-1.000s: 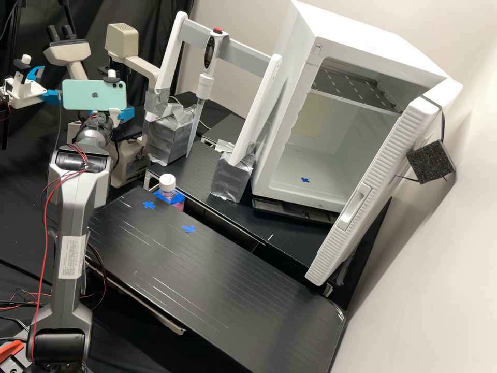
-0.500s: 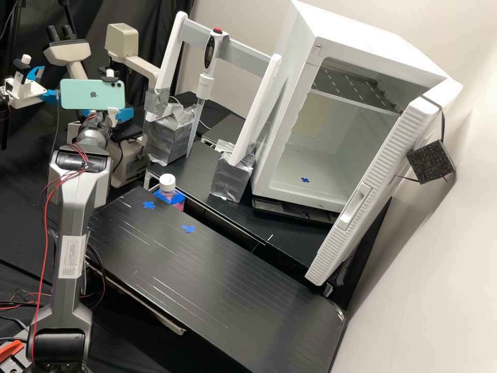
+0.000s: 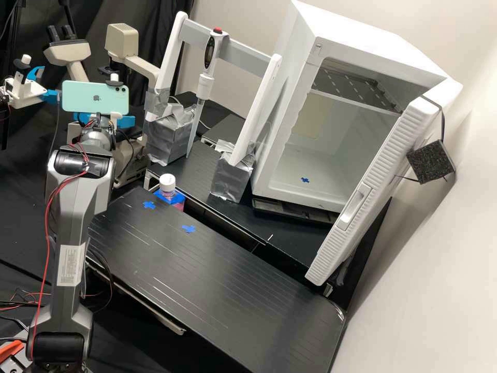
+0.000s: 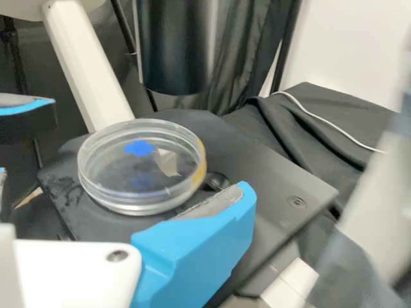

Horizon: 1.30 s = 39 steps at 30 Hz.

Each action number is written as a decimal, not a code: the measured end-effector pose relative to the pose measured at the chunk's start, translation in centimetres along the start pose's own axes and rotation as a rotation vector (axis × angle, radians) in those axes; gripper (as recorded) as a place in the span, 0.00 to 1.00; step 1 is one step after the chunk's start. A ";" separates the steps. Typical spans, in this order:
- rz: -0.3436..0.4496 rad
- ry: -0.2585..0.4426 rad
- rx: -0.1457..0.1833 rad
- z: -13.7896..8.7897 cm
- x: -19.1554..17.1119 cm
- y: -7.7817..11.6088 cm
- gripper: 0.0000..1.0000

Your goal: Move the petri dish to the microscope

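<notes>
At the beige microscope (image 3: 122, 41) on the left of the high view, my gripper (image 3: 126, 121) has its blue fingers spread to either side below the phone. The wrist view has the clear round petri dish (image 4: 138, 170), flat over the black microscope stage (image 4: 273, 170) and seemingly resting on it, below the dark objective. My gripper (image 4: 137, 153) stands open around the dish's sides, one finger close beside its rim; whether they touch, I cannot tell. A blue mark shows through the dish.
A second arm's white gripper (image 3: 23, 90) is at the far left. Right of the microscope stand a pipette (image 3: 206, 85) in a white frame, a capped bottle (image 3: 167, 185), and an open white incubator (image 3: 326, 150). The black bench (image 3: 217, 269) is in front.
The wrist with its phone has come slightly lower and right after a small shift left. The blue fingers now show farther out below the phone on both sides. The arm's forearm has tilted slightly.
</notes>
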 end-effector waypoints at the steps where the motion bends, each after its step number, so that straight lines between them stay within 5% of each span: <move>1: 0.010 0.001 0.002 0.2 -0.7 0.3 1.00; 10: 0.143 0.094 0.027 1.4 -8.6 1.2 1.00; 16: 0.321 0.235 0.057 1.2 -16.1 2.0 1.00; 22: 0.476 0.279 0.082 2.8 -22.2 1.7 1.00; 29: 0.679 0.152 0.079 5.8 -26.0 1.1 1.00; 36: 0.931 -0.016 0.140 9.9 -28.7 0.3 1.00; 39: 0.972 -0.045 0.144 11.0 -29.6 -0.2 1.00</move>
